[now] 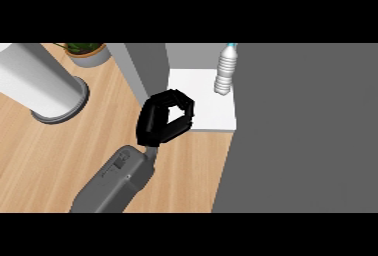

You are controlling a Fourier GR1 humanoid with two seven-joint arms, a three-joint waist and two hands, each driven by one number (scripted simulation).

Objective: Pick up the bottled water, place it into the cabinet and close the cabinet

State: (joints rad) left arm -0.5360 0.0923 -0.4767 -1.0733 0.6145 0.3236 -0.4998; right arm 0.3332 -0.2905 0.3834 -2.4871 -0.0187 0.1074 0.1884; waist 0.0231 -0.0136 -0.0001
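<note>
The bottled water (225, 75), clear with a pale blue cap, stands upright on the white cabinet shelf (210, 112) near its right side. My left hand (156, 124) hovers at the shelf's front left corner, below and left of the bottle and apart from it. Its fingers and thumb are curled into a ring with nothing inside; the white shelf shows through the gap. The grey cabinet door (310, 130) stands open and fills the right of the head view. My right hand does not show.
A grey cabinet side wall (148, 67) rises left of the shelf. On the wooden counter (59, 160) stand a tall white cylinder on a grey base (37, 85) at the far left and a potted plant (90, 54) behind it.
</note>
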